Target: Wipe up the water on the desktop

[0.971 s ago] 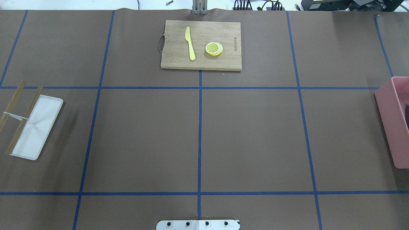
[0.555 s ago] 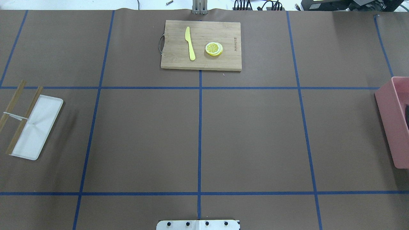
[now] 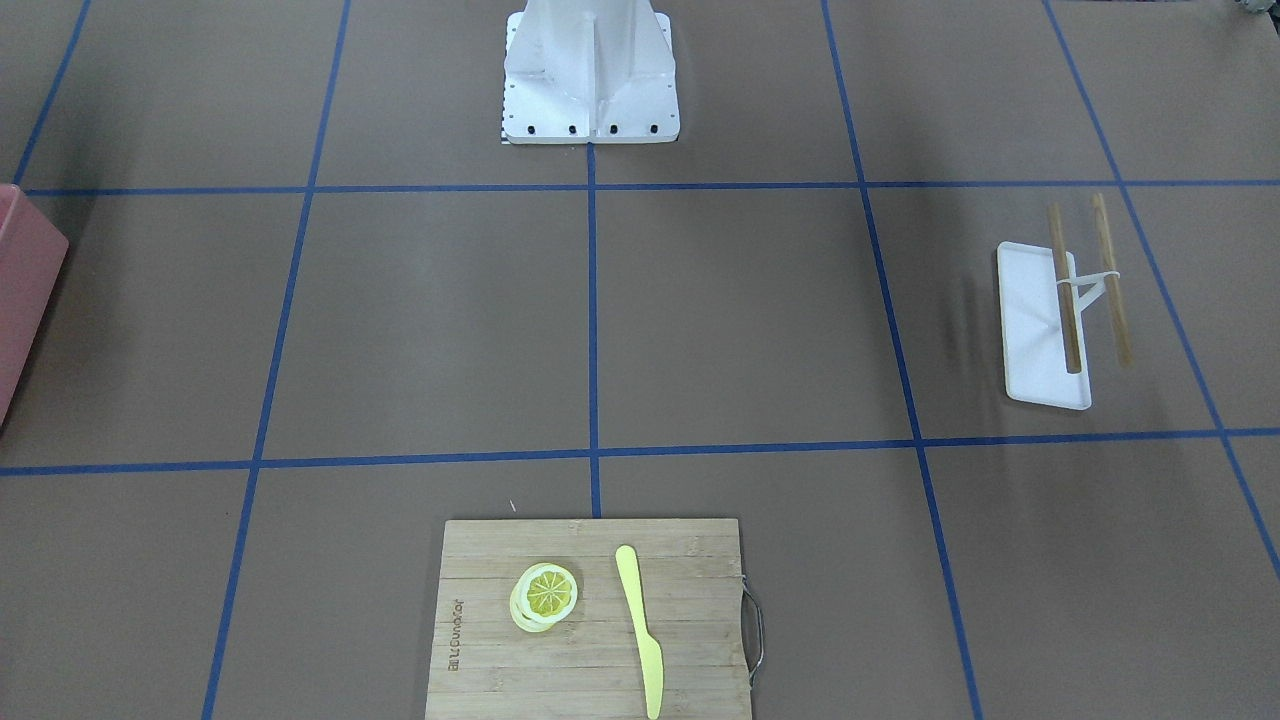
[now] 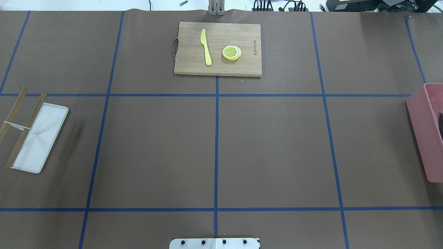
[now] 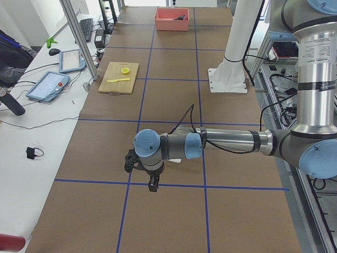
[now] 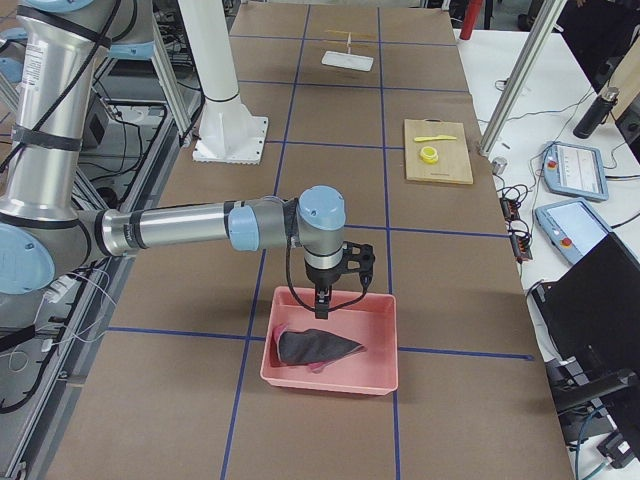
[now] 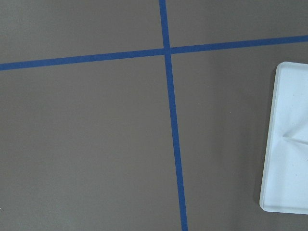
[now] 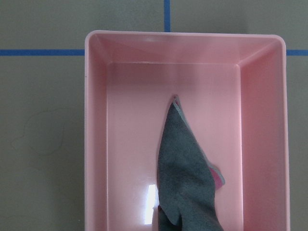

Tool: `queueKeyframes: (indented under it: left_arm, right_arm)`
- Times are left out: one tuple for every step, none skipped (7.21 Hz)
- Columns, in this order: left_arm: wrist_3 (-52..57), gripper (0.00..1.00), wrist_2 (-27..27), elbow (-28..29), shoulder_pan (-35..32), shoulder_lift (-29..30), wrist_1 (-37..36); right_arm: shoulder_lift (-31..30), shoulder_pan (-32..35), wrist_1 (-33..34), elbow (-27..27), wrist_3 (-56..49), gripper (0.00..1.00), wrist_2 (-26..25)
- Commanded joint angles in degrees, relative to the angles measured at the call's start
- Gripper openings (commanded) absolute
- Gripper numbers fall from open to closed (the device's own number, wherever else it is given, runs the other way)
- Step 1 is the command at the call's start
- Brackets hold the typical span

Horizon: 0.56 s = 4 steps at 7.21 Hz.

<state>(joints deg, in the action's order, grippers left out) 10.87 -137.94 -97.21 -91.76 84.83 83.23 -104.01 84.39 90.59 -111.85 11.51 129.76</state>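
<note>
The desktop is a matte brown tabletop crossed by blue tape lines. I see no clear water on it; a faint darker streak lies beside the white tray. A grey cloth lies in a pink bin at the table's right end. My right gripper hangs just above the bin's far side, over the cloth. My left gripper hovers above the desktop near a tape crossing. Both show only in side views, so I cannot tell whether they are open or shut.
A bamboo cutting board with a yellow knife and lemon slices lies at the far middle. A white tray with two wooden sticks sits at the left. The robot's base stands at the near middle.
A dark shape at the overhead view's right edge, over the pink bin, has stayed the same. Nothing on the table has moved.
</note>
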Motion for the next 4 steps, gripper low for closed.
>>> queueKeyframes:
  left_arm:
    - [0.0, 0.98, 0.0, 0.0, 0.0, 0.0, 0.0]
    - [0.0, 0.99, 0.1, 0.0, 0.0, 0.0, 0.0]
    - [0.0, 0.98, 0.1, 0.1, 0.0, 0.0, 0.0]
    - [0.0, 0.98, 0.2, 0.0, 0.0, 0.0, 0.0]
  right_arm:
    - [-0.4, -0.4, 0.0, -0.1, 1.1, 1.0, 1.3]
    - [-0.4, -0.4, -0.2, -0.5, 1.1, 1.0, 2.9]
    - [-0.1, -0.4, -0.1, -0.3, 1.1, 1.0, 3.3]
    - [-0.1, -0.4, -0.2, -0.3, 1.1, 1.0, 3.3]
